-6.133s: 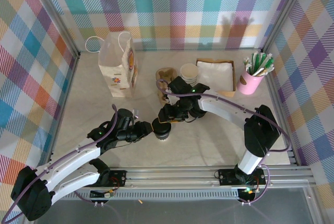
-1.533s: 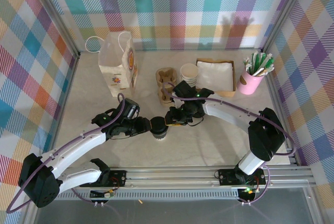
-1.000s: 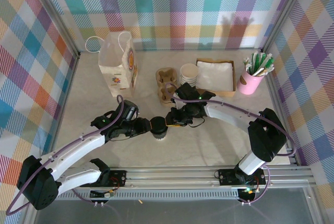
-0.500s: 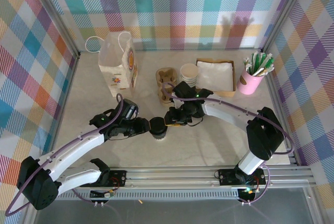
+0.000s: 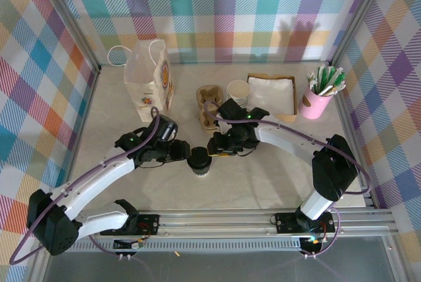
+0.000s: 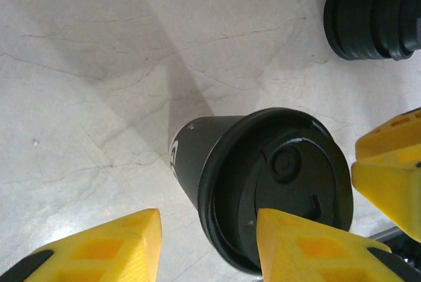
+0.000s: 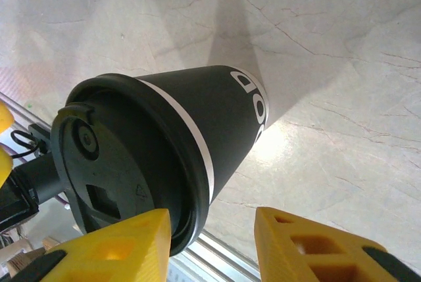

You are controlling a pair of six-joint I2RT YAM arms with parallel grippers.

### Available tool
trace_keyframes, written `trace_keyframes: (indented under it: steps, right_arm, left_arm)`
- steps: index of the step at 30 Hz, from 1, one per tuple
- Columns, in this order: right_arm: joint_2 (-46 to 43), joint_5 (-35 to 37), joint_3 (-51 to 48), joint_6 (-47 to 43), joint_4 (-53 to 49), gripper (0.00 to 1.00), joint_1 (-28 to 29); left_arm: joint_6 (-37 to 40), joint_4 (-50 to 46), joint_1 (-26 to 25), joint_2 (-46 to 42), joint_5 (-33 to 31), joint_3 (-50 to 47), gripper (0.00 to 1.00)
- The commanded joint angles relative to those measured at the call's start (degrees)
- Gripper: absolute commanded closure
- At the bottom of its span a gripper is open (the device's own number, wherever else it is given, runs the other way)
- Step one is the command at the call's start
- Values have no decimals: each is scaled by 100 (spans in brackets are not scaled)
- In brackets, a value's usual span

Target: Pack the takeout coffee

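The takeout coffee (image 5: 199, 162), a dark grey paper cup with a black lid, stands upright on the table between my two arms. My left gripper (image 5: 185, 155) hovers at its left side. In the left wrist view the cup (image 6: 197, 150) is seen from above, and the left gripper (image 6: 207, 246) is open, one yellow finger (image 6: 309, 249) over the lid's rim and the other off to the side. My right gripper (image 5: 214, 147) is at the cup's right. It (image 7: 210, 246) is open too, with the lid's edge (image 7: 191, 183) beside one finger (image 7: 112, 249).
A white paper bag (image 5: 148, 88) stands at the back left. A brown cup carrier (image 5: 209, 104), stacked white-rimmed cups (image 5: 238, 91), a napkin tray (image 5: 271, 94) and a pink holder (image 5: 318, 101) line the back. Loose black lids (image 6: 375, 12) lie just beyond the cup.
The left gripper has spread its fingers wider around the cup. The left wrist has shifted up and back a little. The cup has stayed in place.
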Motion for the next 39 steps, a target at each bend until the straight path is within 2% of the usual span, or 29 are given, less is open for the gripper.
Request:
trace_keyframes:
  steps: [1,6,13,25,39]
  right_arm:
    - [-150,-10,127,-60,-185,62,37]
    - [-443,-264,-353,250,221,66,54]
    - [-276,-477,-530,393,533,66,54]
    - [17,-306,-325,275,452,65,10]
    - [462,-271,316,-80,188,60,-149]
  left_arm:
    - [356,-41,61,224,-39,234,58]
    - [404,219,70,478,122,329,57]
    - [376,202,67,679,311,319,57]
    - [14,37,68,162,460,-161,57]
    - [-542,17,69,-338,786,-623,57]
